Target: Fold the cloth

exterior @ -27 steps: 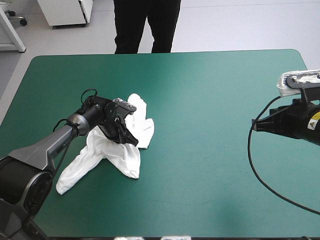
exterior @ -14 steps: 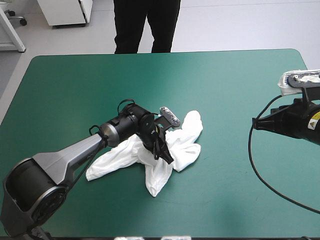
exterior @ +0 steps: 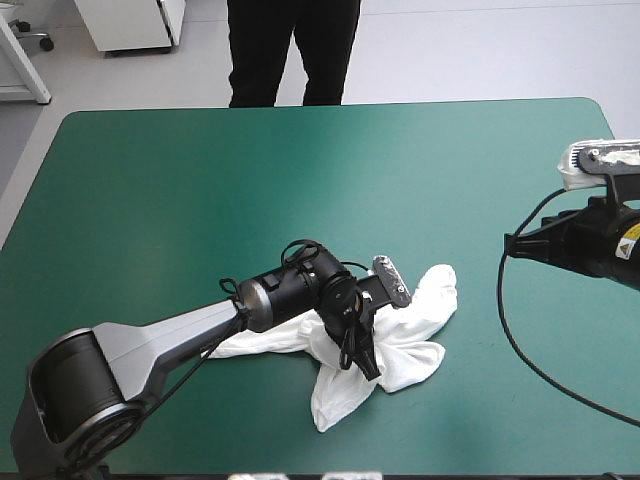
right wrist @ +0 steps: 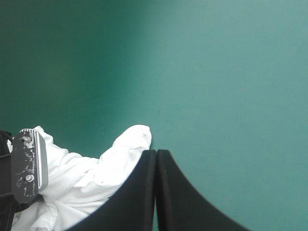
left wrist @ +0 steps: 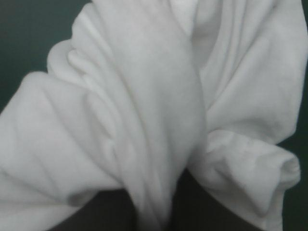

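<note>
1. The white, short-sleeved fabric T-shirt (exterior: 418, 330) lies as a crumpled heap in the lower centre of the high view. One end trails left under the arm, a lobe points up and right, and another hangs toward the table's near edge.
2. It rests on the table's teal-green cover (exterior: 300, 180), nearer the near edge than the far one.
3. My left gripper (exterior: 368, 360), with its two broad black curved fingers, is pressed down into the middle of the heap. In the left wrist view, bunched white folds rise from between the dark finger bases and fill nearly everything, so I read it as clamped on the T-shirt with only fabric in the gap.
4. My right gripper (right wrist: 156, 159) has its black fingers (right wrist: 134, 192) together in one pointed arch, holding nothing. It sits above bare cover at the right edge of the high view, well apart from the heap. Its own view shows the shirt's lobe ahead and off to one side.
5. Against the earlier high views, the left gripper and the T-shirt have travelled from the left-centre of the frame to the lower centre, rightward and toward the near edge. The heap has changed shape on the way.
6. The right gripper has stayed where it was.
</note>
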